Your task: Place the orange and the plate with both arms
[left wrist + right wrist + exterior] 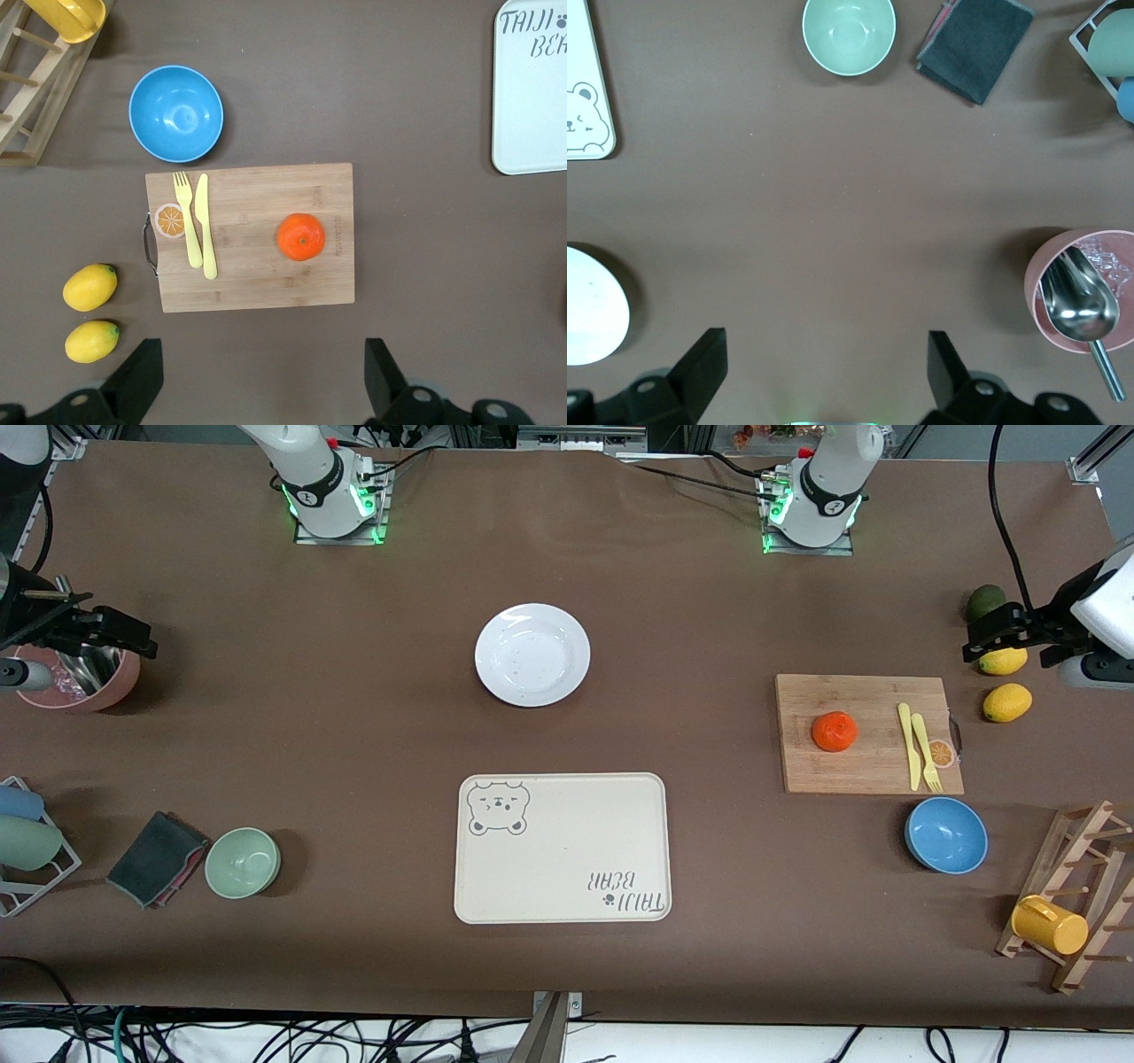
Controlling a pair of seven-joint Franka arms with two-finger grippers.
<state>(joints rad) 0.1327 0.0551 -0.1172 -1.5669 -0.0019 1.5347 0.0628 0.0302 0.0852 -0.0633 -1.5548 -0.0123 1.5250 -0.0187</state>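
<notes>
The orange [834, 731] sits on a wooden cutting board [864, 771] toward the left arm's end of the table; it also shows in the left wrist view [300, 236]. The white plate [532, 654] lies on the table, farther from the front camera than the beige bear tray [562, 848]; its edge shows in the right wrist view [589, 319]. My left gripper [1005, 633] is up over the lemons, open and empty [261, 381]. My right gripper [115, 633] is up over the pink pot, open and empty [824, 376].
A yellow knife and fork [918, 746] lie on the board. A blue bowl [945, 834], two lemons [1006, 702], an avocado [983, 602] and a wooden mug rack [1076, 903] are near it. A pink pot [84, 682], green bowl [242, 862] and cloth [155, 857] are at the right arm's end.
</notes>
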